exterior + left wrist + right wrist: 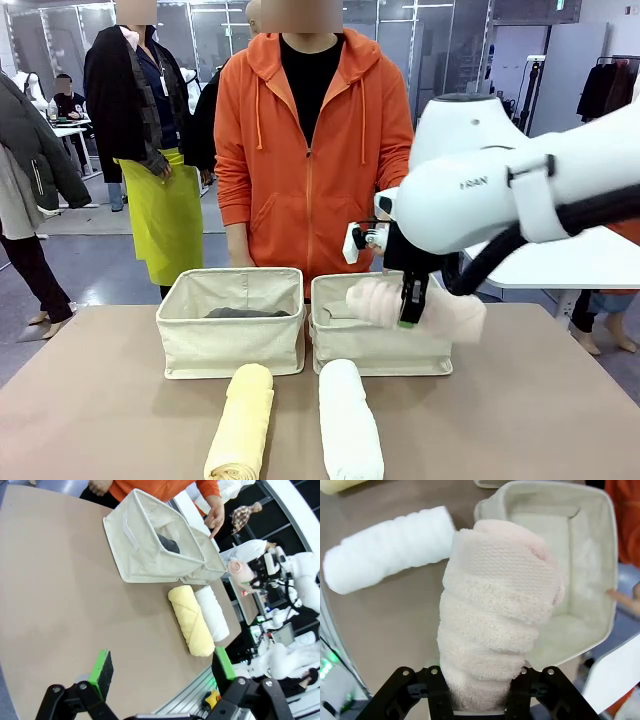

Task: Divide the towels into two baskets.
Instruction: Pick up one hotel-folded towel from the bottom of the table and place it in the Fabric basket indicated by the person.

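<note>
Right hand point(409, 316) pinching pink towel point(456, 316), crosswise over right basket point(380, 352)

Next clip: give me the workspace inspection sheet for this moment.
Surface: brown table, no spills seen.
Job's things: grey towel in left basket; right basket holds no towel; yellow towel and white towel side by side before the baskets; pink towel held above right basket's rim.
Clutter: nothing seen.
Grippers: left gripper open above table; right gripper shut on pink towel.
Cables: black cable along right arm.
Surroundings: person in orange at far side, hand pointing near right basket; others behind.
</note>
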